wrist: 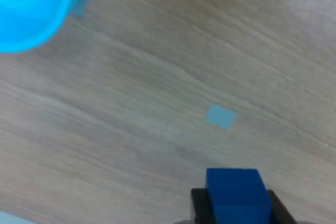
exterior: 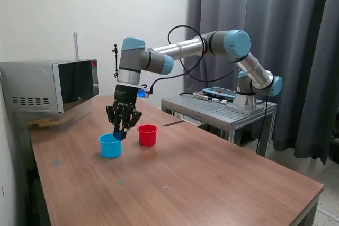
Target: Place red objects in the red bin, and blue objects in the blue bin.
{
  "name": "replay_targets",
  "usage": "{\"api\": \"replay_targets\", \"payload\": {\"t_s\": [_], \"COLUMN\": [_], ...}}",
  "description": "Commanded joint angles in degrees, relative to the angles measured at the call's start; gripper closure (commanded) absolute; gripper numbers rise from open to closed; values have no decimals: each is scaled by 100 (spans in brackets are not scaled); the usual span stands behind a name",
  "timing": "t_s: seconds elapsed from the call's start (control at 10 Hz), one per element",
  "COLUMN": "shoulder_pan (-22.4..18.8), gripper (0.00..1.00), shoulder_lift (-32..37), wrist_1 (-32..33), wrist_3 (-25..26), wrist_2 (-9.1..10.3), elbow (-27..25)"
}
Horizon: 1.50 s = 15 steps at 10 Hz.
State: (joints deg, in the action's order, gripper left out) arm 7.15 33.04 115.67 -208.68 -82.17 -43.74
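In the exterior view, the gripper [exterior: 121,132] was poised near the blue cup [exterior: 110,146], the red cup [exterior: 147,135] beside it, mid-surface. In the wrist view, a dark blue cube [wrist: 234,191] was clamped between the jaws; release should be centred over the cup's mouth.

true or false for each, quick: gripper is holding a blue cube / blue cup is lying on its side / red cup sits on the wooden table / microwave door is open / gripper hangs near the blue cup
1. The gripper is holding a blue cube: true.
2. The blue cup is lying on its side: false, it stands upright.
3. The red cup sits on the wooden table: true.
4. The microwave door is open: false, it is shut.
5. The gripper hangs near the blue cup: true.
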Motion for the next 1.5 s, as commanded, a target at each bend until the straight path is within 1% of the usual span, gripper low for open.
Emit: {"api": "replay_targets", "payload": {"t_s": [0.0,0.1,0.2,0.6,0.7,0.8,1.1,1.4], "shoulder_pan": [111,163,225,418,540,629,761,867], "gripper": [100,100,100,100,100,100,100,100], "shoulder_lift": [229,273,308,317,317,317,317,317], "wrist_1": [-105,-158,-168,-203,-203,-203,-203,-194], "wrist_3": [142,204,283,556,731,802,995,1119], "wrist_2": [-245,-352,-370,-370,-370,-370,-379,-370], "elbow": [-205,-205,-205,-337,-389,-451,-548,-767]}}
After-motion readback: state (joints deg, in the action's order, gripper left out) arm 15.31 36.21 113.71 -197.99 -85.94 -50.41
